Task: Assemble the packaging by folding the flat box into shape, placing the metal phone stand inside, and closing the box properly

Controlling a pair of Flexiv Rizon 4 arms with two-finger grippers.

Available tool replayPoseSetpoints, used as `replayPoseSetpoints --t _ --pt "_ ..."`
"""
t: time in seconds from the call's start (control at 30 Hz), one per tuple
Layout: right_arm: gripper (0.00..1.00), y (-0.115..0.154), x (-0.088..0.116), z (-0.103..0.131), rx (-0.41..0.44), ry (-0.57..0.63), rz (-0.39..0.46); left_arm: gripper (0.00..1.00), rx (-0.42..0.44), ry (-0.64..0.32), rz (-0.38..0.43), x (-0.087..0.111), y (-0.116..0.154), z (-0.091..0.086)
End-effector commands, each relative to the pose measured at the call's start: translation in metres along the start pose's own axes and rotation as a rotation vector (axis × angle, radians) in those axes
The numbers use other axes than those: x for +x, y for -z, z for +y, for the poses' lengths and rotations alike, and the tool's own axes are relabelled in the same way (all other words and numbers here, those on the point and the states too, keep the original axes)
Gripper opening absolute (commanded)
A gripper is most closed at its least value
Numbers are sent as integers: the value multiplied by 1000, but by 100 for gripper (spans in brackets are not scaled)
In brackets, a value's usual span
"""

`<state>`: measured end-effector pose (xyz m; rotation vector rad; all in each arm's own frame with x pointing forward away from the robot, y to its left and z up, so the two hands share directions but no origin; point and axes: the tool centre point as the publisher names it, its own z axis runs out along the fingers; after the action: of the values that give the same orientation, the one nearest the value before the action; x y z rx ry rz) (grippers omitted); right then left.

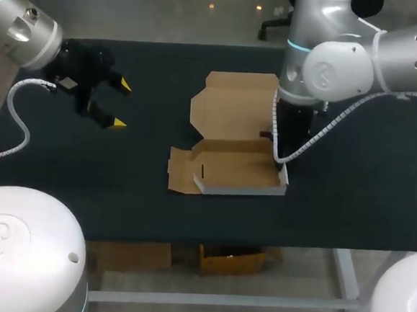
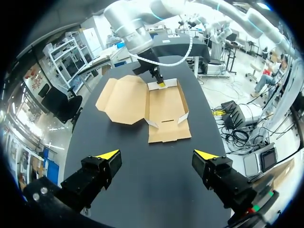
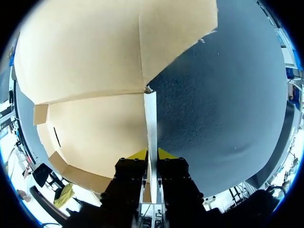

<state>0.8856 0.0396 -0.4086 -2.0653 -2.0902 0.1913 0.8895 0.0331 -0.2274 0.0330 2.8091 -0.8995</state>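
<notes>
Pinching the box [image 3: 95, 128] by one wall is the right end effector [image 3: 152, 156]; the left end effector [image 2: 156, 154] hangs spread over the desk [image 2: 142, 194].

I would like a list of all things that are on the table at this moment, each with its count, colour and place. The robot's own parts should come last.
box: one, brown inside and white outside, partly folded, near the table's middle; its lid lies open and flat on the far side of the tray.
table: one, black top, under everything.
left gripper: one, black with yellow tips, open, over the table's left part, apart from the box.
right gripper: one, black with yellow tips, shut on the box's upright side wall at its right end.
</notes>
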Motion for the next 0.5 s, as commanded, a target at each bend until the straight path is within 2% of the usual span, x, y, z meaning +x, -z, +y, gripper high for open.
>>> replayPoseSetpoints --t 0.03,0.5 --pt "10 -4 -3 -8 -57 -10 1 100 -1 -1 -1 0 0 0" --pt "8 -11 -6 -6 -146 -61 -13 100 -1 -1 -1 0 0 0"
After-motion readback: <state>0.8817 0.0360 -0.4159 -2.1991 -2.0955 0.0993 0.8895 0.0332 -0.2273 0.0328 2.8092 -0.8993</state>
